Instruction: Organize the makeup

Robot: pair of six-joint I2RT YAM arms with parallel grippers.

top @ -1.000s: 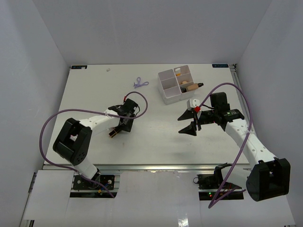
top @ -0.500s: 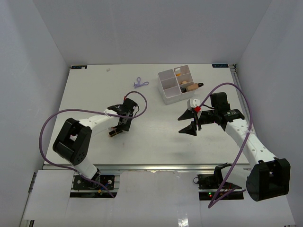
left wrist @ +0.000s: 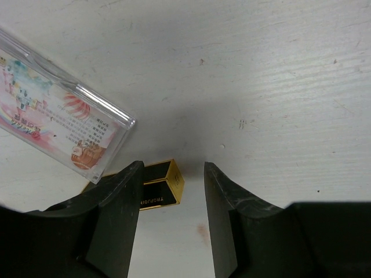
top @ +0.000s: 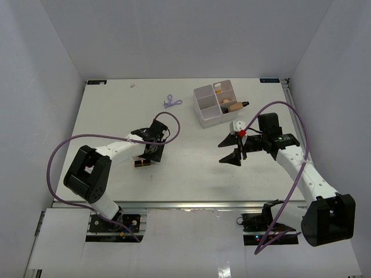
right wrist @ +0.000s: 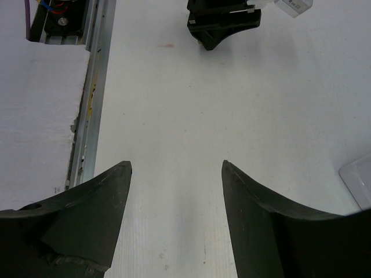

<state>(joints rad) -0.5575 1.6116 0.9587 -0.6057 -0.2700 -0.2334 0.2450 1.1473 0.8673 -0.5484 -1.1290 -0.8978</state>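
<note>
On the left half of the worktop [top: 110,116], a black-gold lipstick [top: 141,164] lies flat on its side. It is just on the near side of the left end effector [top: 152,149], which points down at the surface.

In the left wrist view the jaws stand moderately apart and hold nothing. The lipstick's square gold end pokes into the gap, tight against one finger [left wrist: 116,220] and clear of the other. Just beyond the fingertips a clear pinkish case [left wrist: 64,124] with a printed card inside lies flat. Its corner is near the lipstick, though whether the two touch cannot be told.

Farther back and slightly to the right, the lilac clip [top: 171,102] rests alone on the worktop, well apart from everything else.

Right of the clip, near the far edge, stands the white four-compartment box [top: 204,110]. Its two left compartments show only white. The far right compartment holds an orange tube [top: 218,88]. In the near right compartment a beige dark-capped bottle [top: 235,106] lies with its cap sticking out past the rim.

Nearer than the box, the right end effector [top: 232,150] hovers over bare worktop. Its jaws are spread wide with nothing between them. The right wrist view shows only white surface between the two dark fingers [right wrist: 87,214].
</note>
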